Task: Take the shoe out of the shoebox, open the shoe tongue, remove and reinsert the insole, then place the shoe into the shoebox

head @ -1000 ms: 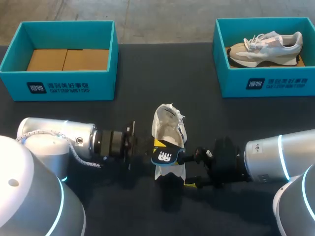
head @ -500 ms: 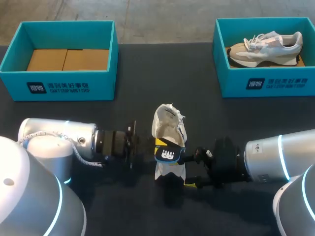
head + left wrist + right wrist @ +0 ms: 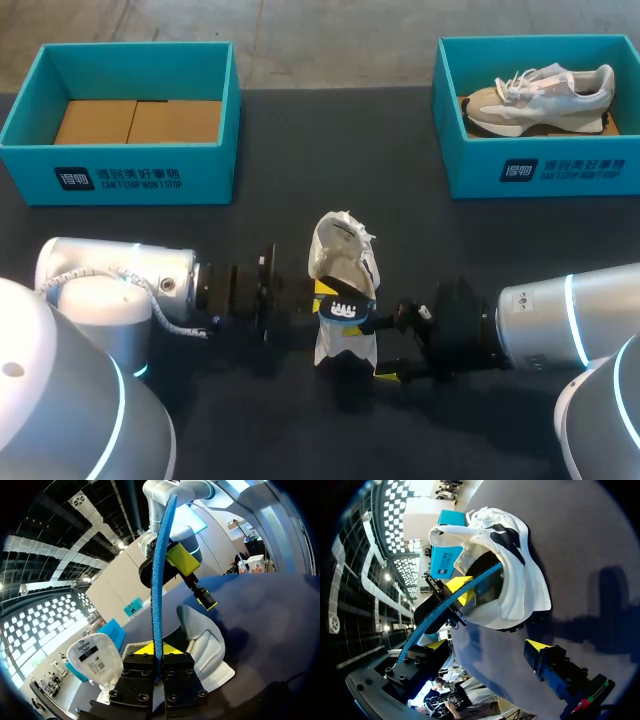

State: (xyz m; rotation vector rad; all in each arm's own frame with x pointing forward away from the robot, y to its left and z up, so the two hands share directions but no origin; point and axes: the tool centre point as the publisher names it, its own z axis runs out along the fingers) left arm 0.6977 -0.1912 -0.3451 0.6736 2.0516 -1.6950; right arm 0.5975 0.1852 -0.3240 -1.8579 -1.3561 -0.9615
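My gripper [image 3: 487, 645] stands wide open, with the white shoe [image 3: 517, 575] mid-frame just ahead of its fingers. My other gripper [image 3: 461, 592] pinches the blue insole [image 3: 485, 576], which slants toward the shoe's opening.

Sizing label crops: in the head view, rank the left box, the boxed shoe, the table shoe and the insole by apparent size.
1. Left box.
2. Boxed shoe and table shoe: look alike, unranked.
3. Insole, only partly showing.

Silver-grey rounded left arm [image 3: 110, 285] at eight o'clock and right arm [image 3: 560, 320] at four wear cyan light rings. The left gripper [image 3: 158, 652] has black screw-studded blocks, yellow tips.
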